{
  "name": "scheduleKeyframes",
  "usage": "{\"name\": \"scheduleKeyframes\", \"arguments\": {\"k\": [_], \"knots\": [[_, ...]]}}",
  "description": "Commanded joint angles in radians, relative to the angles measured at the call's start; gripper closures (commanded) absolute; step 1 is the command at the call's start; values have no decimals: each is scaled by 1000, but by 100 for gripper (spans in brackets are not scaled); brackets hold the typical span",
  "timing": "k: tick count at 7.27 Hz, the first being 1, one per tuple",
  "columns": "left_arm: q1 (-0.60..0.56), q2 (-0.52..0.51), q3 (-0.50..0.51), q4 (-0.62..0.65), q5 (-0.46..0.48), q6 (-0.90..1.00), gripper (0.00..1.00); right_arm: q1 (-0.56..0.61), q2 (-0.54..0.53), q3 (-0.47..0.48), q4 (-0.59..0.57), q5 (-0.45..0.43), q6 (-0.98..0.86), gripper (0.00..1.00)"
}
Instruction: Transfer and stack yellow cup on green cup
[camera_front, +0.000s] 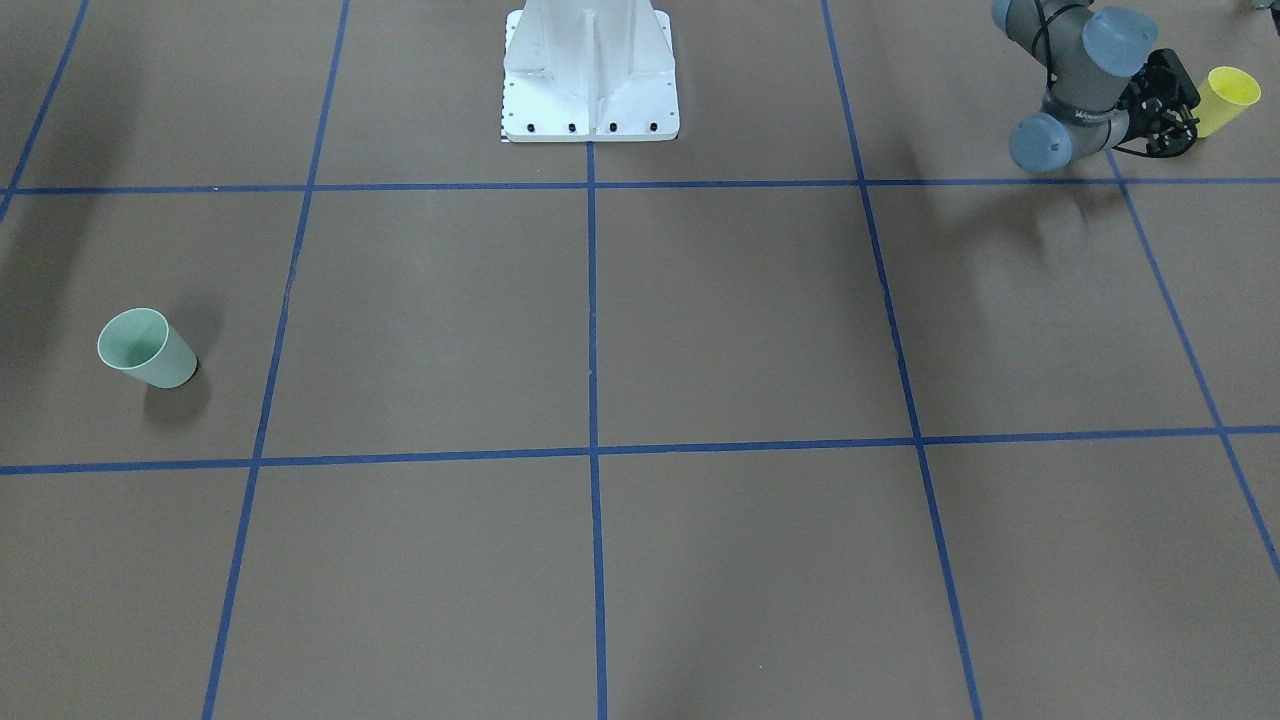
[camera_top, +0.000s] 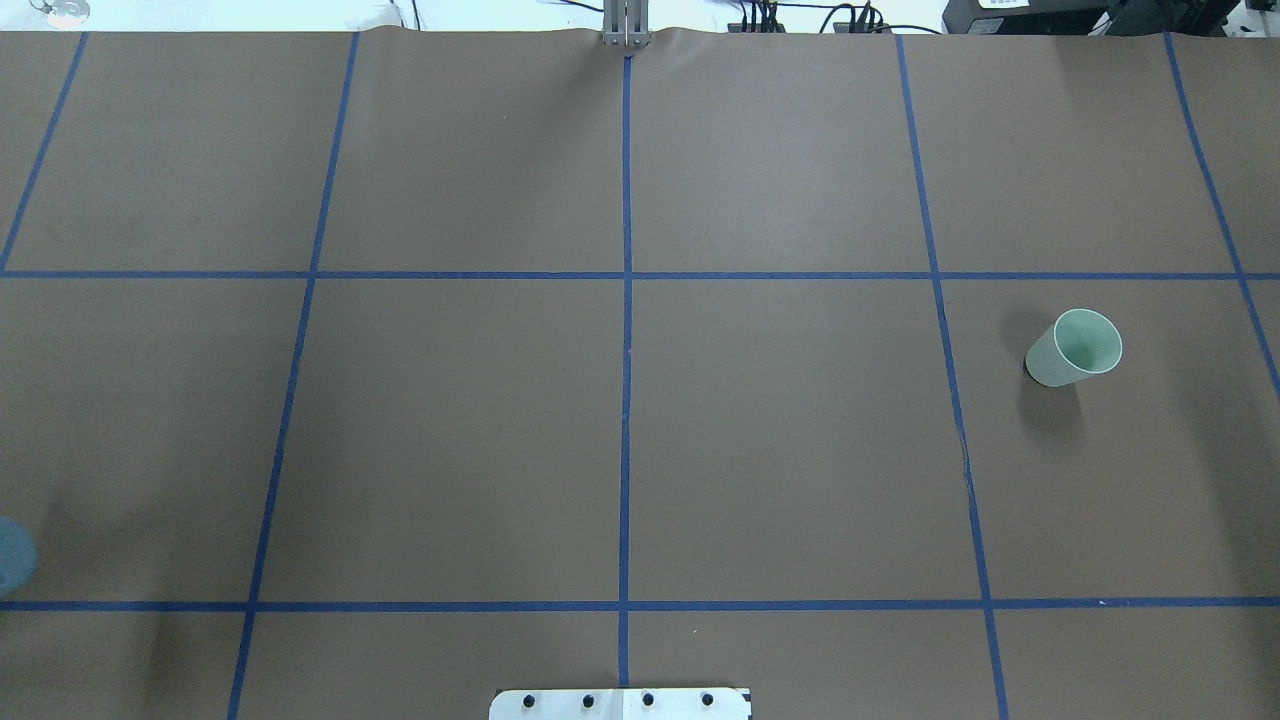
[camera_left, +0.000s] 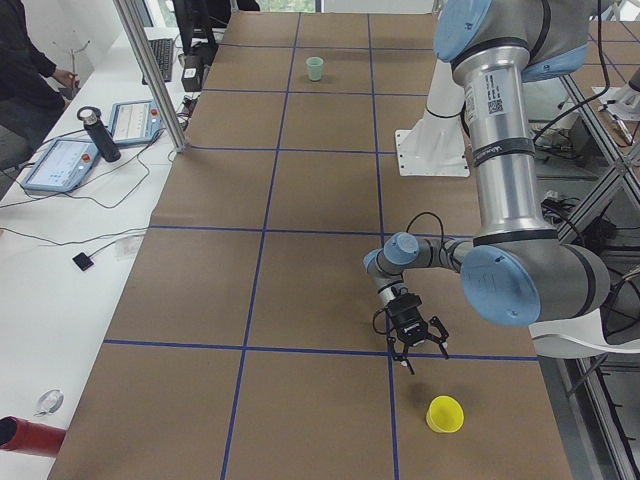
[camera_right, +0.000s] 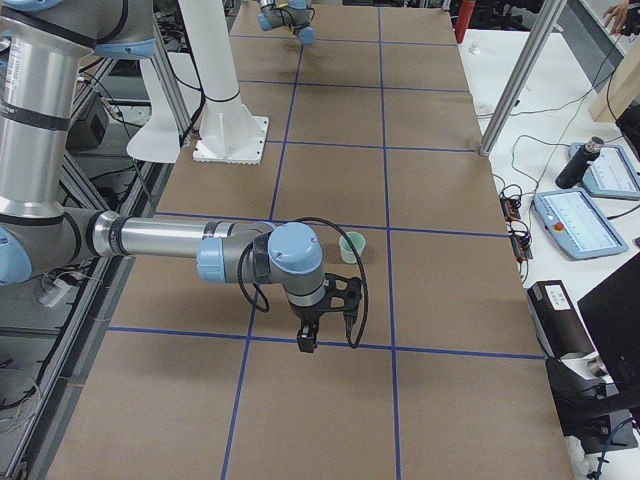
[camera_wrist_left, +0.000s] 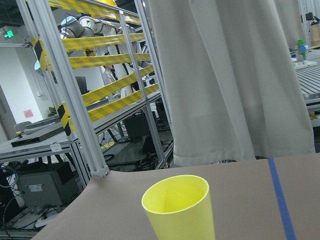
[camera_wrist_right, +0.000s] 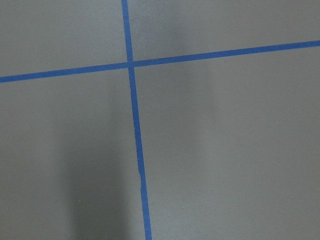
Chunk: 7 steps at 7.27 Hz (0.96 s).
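Note:
The yellow cup (camera_front: 1226, 97) stands upright near the table corner on my left side, also seen as the yellow cup (camera_left: 444, 413) and close up as the yellow cup (camera_wrist_left: 180, 207). My left gripper (camera_front: 1185, 118) hovers low beside it, pointed at it, open and empty, a short gap away; the left gripper (camera_left: 420, 352) shows spread fingers. The green cup (camera_top: 1073, 348) stands upright far off on my right side, also the green cup (camera_front: 148, 348). My right gripper (camera_right: 306, 340) hangs over the table near the green cup (camera_right: 351, 246); it is open.
The white robot base (camera_front: 590, 75) sits at the table's middle edge. Blue tape lines (camera_top: 626, 400) grid the brown table. A side bench holds tablets (camera_left: 60, 160) and a bottle (camera_left: 98, 133), with a seated person (camera_left: 25, 70) and a metal post (camera_left: 150, 70) near it.

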Motion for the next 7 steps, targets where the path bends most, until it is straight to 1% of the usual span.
{"name": "scheduleKeyframes", "arguments": {"k": [1,5,7], "knots": [[4,-11,86,-58,5,-14,0,0,0,-1,0,0,1,1],[4,-5,210,-152,12,-5,0,0,0,-1,0,-2,-1,1],[4,8,248,-189,37,-7,0,0,0,-1,0,-2,-1,1]]}}
